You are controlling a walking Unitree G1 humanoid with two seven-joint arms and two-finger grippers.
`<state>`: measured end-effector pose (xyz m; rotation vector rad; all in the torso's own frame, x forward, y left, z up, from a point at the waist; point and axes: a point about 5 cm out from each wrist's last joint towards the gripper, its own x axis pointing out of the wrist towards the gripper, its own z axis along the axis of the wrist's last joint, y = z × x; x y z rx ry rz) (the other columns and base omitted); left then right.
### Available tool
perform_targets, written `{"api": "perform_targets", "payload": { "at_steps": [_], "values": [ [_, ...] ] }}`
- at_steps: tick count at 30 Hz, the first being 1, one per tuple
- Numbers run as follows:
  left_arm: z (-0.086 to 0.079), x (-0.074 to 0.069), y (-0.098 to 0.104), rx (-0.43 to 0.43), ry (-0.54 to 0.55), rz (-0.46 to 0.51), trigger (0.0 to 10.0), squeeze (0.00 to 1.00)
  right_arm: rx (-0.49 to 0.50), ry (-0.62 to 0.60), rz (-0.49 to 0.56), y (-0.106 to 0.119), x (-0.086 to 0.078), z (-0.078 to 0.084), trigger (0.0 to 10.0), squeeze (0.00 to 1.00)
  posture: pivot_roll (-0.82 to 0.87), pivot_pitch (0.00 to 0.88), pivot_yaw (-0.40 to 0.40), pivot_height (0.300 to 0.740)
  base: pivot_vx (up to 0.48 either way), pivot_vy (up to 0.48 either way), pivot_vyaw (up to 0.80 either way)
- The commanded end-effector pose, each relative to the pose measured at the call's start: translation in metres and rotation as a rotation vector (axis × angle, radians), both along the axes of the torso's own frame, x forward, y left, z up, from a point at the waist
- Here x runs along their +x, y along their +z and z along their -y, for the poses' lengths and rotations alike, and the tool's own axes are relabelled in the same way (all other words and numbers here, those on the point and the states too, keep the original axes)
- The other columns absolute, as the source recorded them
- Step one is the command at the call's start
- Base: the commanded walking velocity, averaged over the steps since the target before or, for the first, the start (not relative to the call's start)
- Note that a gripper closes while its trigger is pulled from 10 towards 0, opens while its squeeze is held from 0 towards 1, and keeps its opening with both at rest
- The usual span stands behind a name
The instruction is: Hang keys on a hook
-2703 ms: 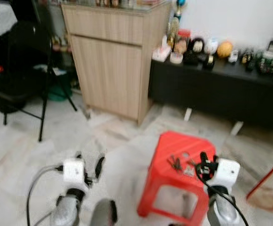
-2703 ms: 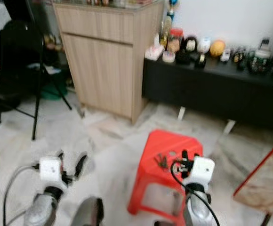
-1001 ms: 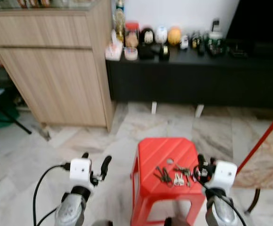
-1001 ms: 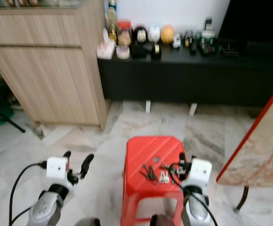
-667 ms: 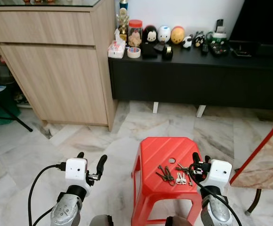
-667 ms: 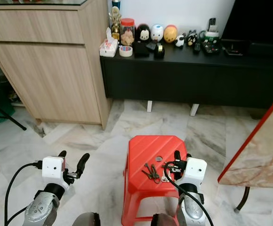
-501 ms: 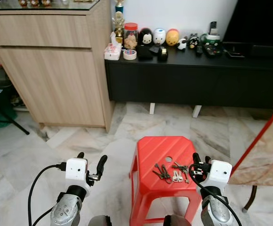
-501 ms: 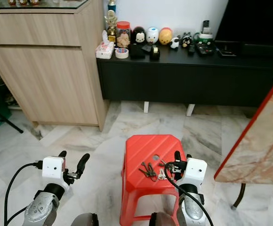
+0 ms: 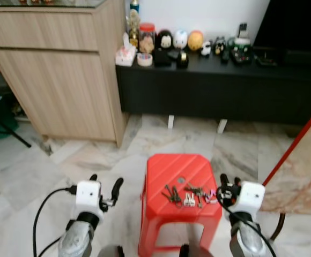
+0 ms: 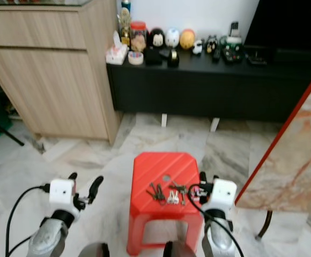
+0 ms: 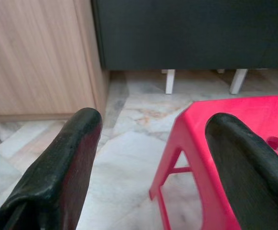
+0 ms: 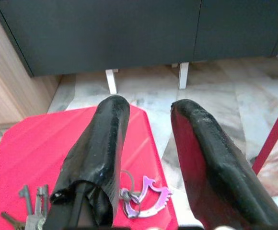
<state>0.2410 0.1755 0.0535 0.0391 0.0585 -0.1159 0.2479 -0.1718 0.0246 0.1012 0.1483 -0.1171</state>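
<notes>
Red plastic forms the one stool (image 9: 180, 176) standing on the marble floor (image 9: 64, 160). The keys (image 9: 187, 195) are laid on the stool top, toward its near edge, in about three small bunches side by side; the exact number of keys cannot be told. One purple key fob (image 12: 148, 197) is attached to the bunch nearest the right hand.

Two hands are seen. The right hand (image 9: 226, 185) is held just beside the stool's right edge, level with the keys, with its two fingers parted and nothing gripped between them. The left hand (image 9: 105, 184) is held over the floor, left of the stool and apart from it, its two fingers spread wide and empty.

One wooden cabinet (image 9: 59, 69) and one low black surface (image 9: 214, 80) carrying a row of small ornaments are placed against the wall behind.
</notes>
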Motion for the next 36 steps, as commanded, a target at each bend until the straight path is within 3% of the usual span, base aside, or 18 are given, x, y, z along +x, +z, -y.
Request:
{"api": "perform_targets", "payload": {
  "at_steps": [1,13,36],
  "values": [
    [-0.0021,-0.0009,-0.0013,0.007,0.0,-0.011,10.0,0.0,-0.008,0.02,-0.014,-0.0018,-0.0002,-0.0022,10.0,0.0,0.03,0.003,-0.049,0.626,0.0,0.0,0.0],
    [-0.0021,-0.001,-0.002,0.002,0.001,-0.013,10.0,0.0,-0.001,0.034,-0.011,-0.002,-0.0003,-0.0038,10.0,0.0,0.02,0.003,-0.048,0.626,0.0,0.0,0.67],
    [-0.0034,-0.0019,-0.0023,-0.001,-0.008,-0.014,10.0,0.0,0.019,-0.032,-0.014,-0.0041,-0.0011,0.0039,10.0,0.0,0.03,0.004,-0.049,0.626,0.0,0.0,0.0]
  ]
}}
